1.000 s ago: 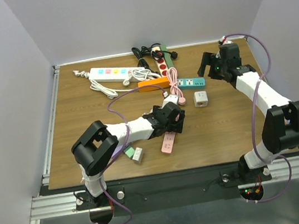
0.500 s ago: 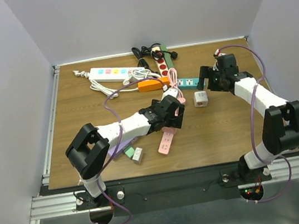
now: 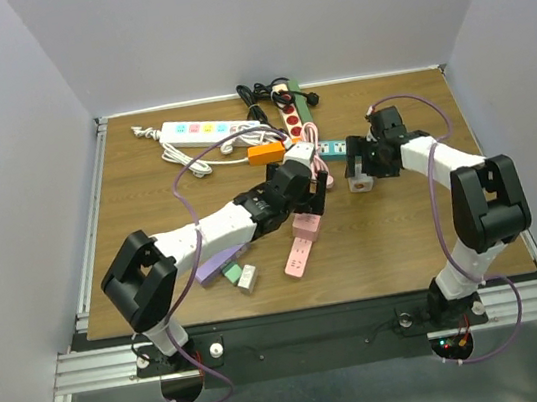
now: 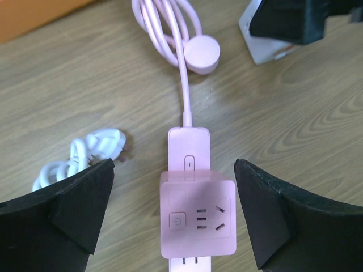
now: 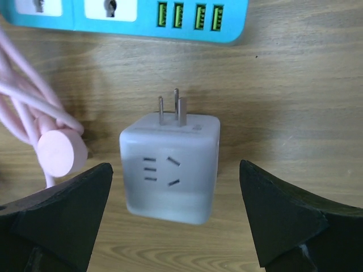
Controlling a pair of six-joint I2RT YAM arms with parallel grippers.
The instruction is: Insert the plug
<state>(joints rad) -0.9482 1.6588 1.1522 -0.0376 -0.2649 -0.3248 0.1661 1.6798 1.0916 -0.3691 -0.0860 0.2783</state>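
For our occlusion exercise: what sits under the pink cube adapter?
A pink power strip, its end showing beyond the pink cube adapter. The strip's sockets beneath, and the cube's prongs, are covered.

Your right gripper point(image 5: 174, 165) stands wide around the white cube plug point(image 5: 170, 190), touching neither side. Its prongs point toward the teal power strip point(image 5: 136, 20).

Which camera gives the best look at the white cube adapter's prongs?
Right wrist: the white cube adapter sits centred, prongs plainly visible. Top external shows it small, partly under the right gripper; left wrist catches only a corner.
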